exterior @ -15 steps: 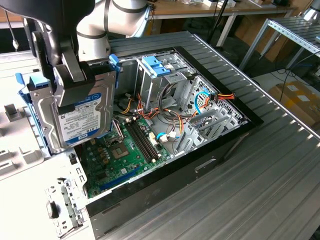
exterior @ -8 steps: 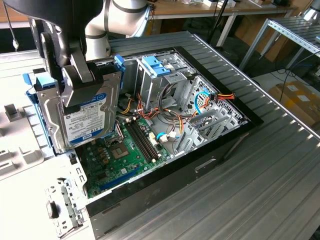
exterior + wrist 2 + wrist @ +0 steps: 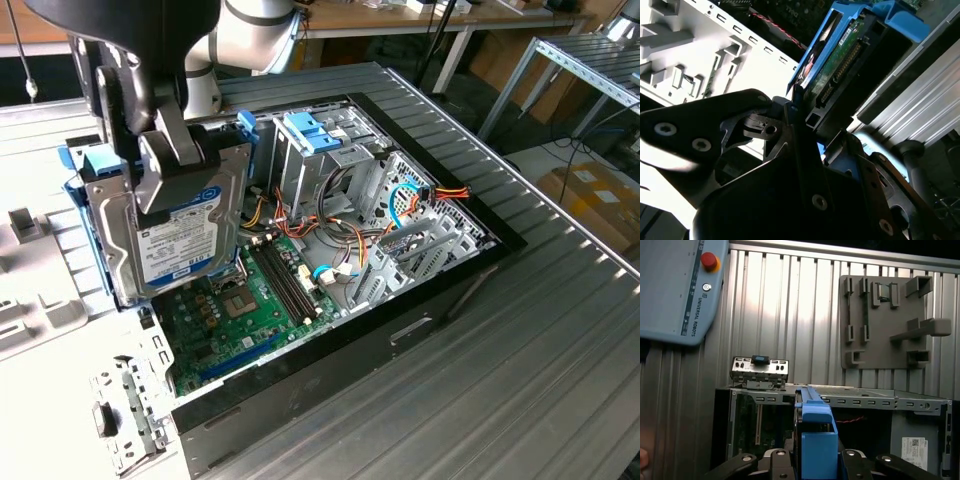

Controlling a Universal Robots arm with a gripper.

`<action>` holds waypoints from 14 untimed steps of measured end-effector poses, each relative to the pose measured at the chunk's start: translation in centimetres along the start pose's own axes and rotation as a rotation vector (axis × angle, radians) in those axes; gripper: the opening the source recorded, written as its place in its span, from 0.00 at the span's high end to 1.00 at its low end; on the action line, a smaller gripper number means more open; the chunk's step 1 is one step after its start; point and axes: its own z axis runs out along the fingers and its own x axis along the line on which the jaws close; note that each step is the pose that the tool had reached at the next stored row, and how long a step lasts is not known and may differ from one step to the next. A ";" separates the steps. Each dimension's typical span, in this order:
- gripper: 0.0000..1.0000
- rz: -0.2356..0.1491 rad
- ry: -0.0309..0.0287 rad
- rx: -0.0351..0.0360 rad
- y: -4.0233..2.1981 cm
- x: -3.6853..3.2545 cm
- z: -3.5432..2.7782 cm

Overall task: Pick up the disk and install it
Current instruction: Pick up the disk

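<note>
The disk (image 3: 190,240), a grey hard drive in a light-blue carrier, hangs on edge above the side of the open computer case (image 3: 330,350) at the exterior view's left. My gripper (image 3: 178,170) is shut on it, one black finger (image 3: 185,160) pressed against the drive's labelled face. In the second wrist view the disk (image 3: 837,60) juts out from between the fingers (image 3: 790,130), its bright blue end tab (image 3: 900,20) farthest from them. The first wrist view looks along the disk's blue carrier edge (image 3: 817,440), with the case opening (image 3: 860,425) beyond it.
Inside the case lie a green motherboard (image 3: 240,300), bundled cables (image 3: 330,230) and a metal drive cage with blue tabs (image 3: 315,130). A grey fixture plate (image 3: 885,320) and a teach pendant (image 3: 675,285) rest on the ribbed metal table (image 3: 520,330).
</note>
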 end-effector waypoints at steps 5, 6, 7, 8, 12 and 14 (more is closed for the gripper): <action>0.64 0.000 0.0000 -0.0002 -0.35 0.13 -0.03; 0.64 0.000 0.0000 -0.0003 -0.44 0.14 -0.04; 0.64 0.000 0.0000 -0.0004 -0.52 0.16 -0.04; 0.64 0.000 -0.0001 -0.0005 -0.59 0.18 -0.04; 0.64 0.000 -0.0001 -0.0006 -0.81 0.25 -0.06; 0.64 0.000 -0.0001 -0.0006 -0.95 0.30 -0.07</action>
